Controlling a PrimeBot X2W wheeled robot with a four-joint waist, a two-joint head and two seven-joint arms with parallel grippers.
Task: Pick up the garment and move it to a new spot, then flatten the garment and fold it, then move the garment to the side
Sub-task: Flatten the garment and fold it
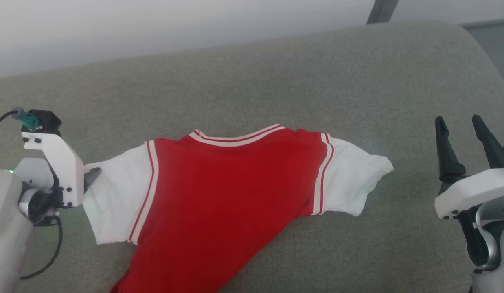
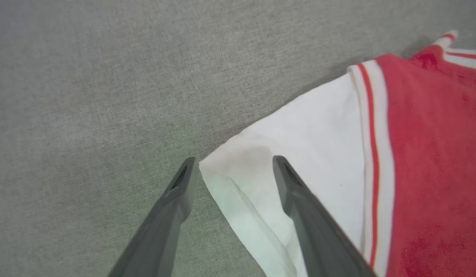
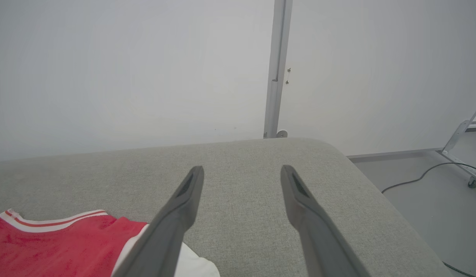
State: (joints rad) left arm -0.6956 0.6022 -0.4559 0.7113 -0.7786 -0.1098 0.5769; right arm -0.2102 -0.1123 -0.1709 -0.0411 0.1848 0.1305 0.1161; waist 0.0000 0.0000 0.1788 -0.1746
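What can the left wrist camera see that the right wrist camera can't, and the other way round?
Left wrist view, not the right: the left gripper, its open fingers either side of the white sleeve corner. Right wrist view, not the left: the right gripper, fingers open over bare cushion, plus the wall, a metal post and a cable on the floor. Both: the red garment lying on the gray cushion.

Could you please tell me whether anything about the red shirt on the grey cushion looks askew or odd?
Yes: the red shirt with white short sleeves lies askew on the grey fabric cushion. Its body slants toward the lower left, past the head view's bottom edge, and the sleeve on the robot's right is crumpled.
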